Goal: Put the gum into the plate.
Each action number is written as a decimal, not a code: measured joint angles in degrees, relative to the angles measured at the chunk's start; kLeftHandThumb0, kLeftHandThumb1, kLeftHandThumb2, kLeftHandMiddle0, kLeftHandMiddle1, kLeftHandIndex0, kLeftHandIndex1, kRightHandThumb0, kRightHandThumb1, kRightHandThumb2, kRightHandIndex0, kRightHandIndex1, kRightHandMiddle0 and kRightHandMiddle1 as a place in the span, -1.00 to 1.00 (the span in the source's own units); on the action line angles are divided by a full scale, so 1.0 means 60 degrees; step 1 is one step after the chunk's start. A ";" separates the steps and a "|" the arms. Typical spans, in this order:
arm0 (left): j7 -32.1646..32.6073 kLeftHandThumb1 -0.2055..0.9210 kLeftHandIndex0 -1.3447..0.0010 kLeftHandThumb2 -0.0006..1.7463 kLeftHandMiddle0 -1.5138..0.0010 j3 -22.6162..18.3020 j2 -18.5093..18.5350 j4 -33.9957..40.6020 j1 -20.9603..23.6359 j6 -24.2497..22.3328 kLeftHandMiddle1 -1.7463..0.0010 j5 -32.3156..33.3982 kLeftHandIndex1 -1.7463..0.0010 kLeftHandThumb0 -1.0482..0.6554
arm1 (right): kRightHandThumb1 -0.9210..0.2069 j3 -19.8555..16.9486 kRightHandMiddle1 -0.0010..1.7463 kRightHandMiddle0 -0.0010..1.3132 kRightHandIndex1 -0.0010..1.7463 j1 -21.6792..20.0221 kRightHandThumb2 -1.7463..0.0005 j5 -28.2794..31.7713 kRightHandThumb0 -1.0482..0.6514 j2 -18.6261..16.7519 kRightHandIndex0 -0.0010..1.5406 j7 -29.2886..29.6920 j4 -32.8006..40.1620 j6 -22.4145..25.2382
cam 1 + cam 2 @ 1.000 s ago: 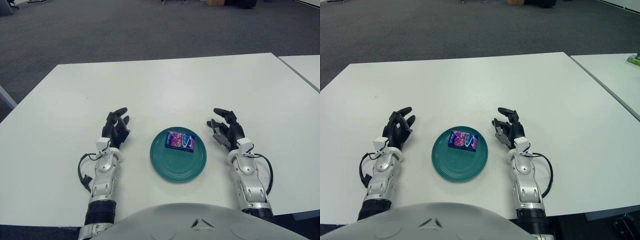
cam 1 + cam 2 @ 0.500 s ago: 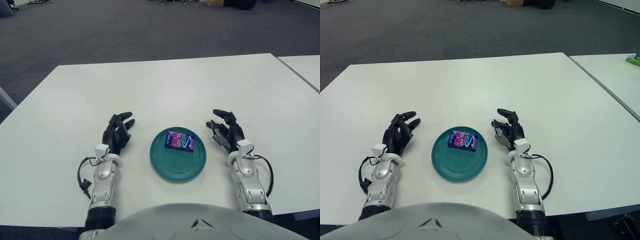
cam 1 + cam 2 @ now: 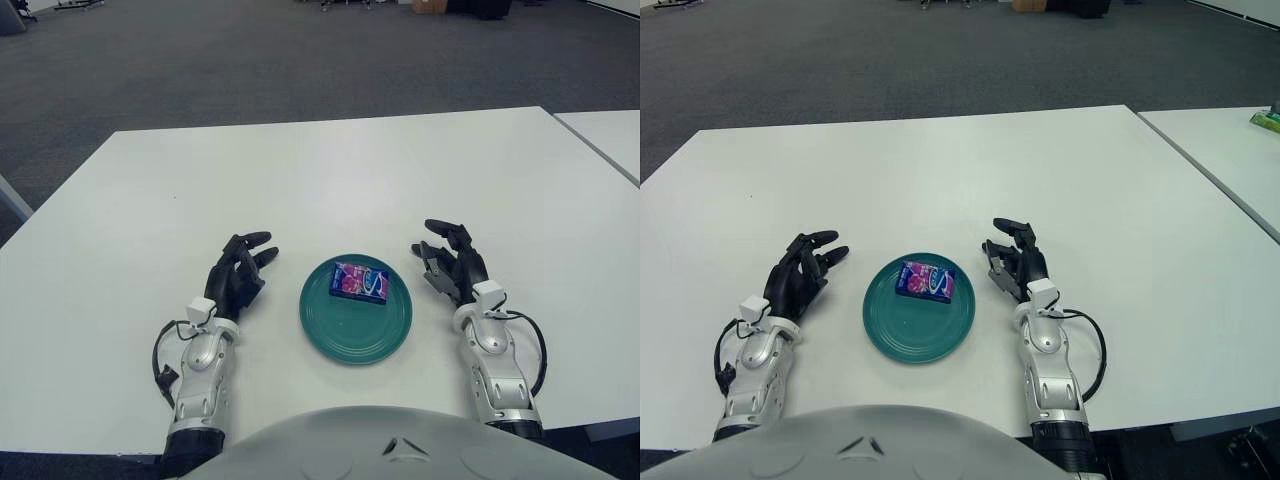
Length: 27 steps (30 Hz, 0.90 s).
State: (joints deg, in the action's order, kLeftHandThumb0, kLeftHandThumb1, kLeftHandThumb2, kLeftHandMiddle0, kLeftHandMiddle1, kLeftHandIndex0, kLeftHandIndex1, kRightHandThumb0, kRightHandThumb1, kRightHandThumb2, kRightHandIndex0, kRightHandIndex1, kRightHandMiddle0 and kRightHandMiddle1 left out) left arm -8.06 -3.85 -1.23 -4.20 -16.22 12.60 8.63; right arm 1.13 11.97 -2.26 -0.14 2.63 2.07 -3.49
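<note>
A purple and blue pack of gum (image 3: 360,282) lies flat in the far part of a round teal plate (image 3: 350,335) near the front of the white table. My left hand (image 3: 240,272) rests on the table to the left of the plate, fingers relaxed and pointing toward it, holding nothing. My right hand (image 3: 447,262) rests to the right of the plate, fingers relaxed and empty. Neither hand touches the plate or the gum.
The white table (image 3: 330,180) stretches away to a far edge before a grey carpeted floor. A second white table (image 3: 1230,150) stands at the right across a narrow gap, with a small green object (image 3: 1266,120) on it.
My left hand has shifted a little to the right and turned its fingers rightward toward the plate. The right hand, the plate and the gum have not moved.
</note>
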 measured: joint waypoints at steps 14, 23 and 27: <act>0.0508 1.00 0.34 0.04 0.24 0.0052 -0.0295 0.0377 -0.0017 -0.0425 0.10 -0.0072 -0.32 -0.82 | -0.89 0.0019 0.18 -0.85 -0.29 -0.0010 0.33 0.0003 -0.30 -0.0142 -0.29 0.0094 -0.0489 -0.0533; 0.0694 1.00 0.35 0.05 0.25 0.0057 -0.0318 0.0379 -0.0017 -0.0315 0.11 -0.0240 -0.32 -0.81 | -0.91 0.0010 0.17 -0.85 -0.38 0.0026 0.33 0.0009 -0.33 -0.0194 -0.33 0.0146 -0.0615 -0.0807; 0.0721 1.00 0.36 0.06 0.25 0.0085 -0.0311 0.0378 -0.0035 -0.0273 0.11 -0.0377 -0.32 -0.81 | -0.92 0.0009 0.18 -0.84 -0.40 0.0030 0.34 0.0005 -0.32 -0.0203 -0.32 0.0165 -0.0659 -0.0887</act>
State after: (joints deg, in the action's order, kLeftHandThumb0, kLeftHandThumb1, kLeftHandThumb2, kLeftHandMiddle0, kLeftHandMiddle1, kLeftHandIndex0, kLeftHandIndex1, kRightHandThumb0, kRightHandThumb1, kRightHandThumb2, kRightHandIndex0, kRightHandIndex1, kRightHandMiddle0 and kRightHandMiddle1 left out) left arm -3.74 -3.34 -3.09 -1.93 -16.43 10.96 6.37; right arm 1.18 12.15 -2.24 -1.36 3.63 -1.88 -8.82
